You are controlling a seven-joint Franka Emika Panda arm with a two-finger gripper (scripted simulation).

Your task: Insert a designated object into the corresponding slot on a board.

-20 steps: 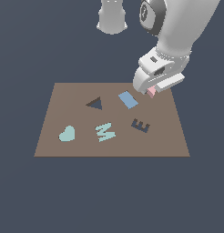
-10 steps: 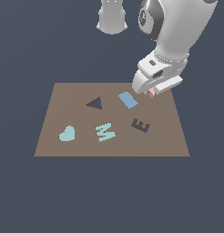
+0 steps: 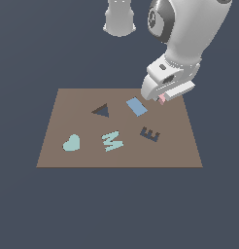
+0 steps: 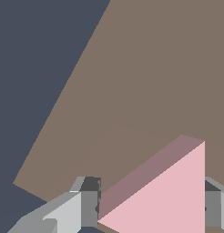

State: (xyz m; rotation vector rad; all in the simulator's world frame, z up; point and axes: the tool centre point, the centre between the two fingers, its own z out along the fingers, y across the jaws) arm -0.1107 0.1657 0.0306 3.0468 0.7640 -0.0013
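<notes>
I see my pincer (image 3: 162, 99) over the board (image 3: 179, 141) in the frame's upper right, a pink triangle (image 3: 162, 100) just showing beneath it. Left of it lie the blue rectangle (image 3: 136, 107) and the dark triangular slot (image 3: 102, 111).

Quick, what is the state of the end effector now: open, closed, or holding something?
End effector: closed on the pink triangle, one finger on each side of it.

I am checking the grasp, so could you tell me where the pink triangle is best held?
Across its flat side faces, from above: the pink triangle sits between the gripper fingers, which close on those faces, leaving the underside free for the slot.
</notes>
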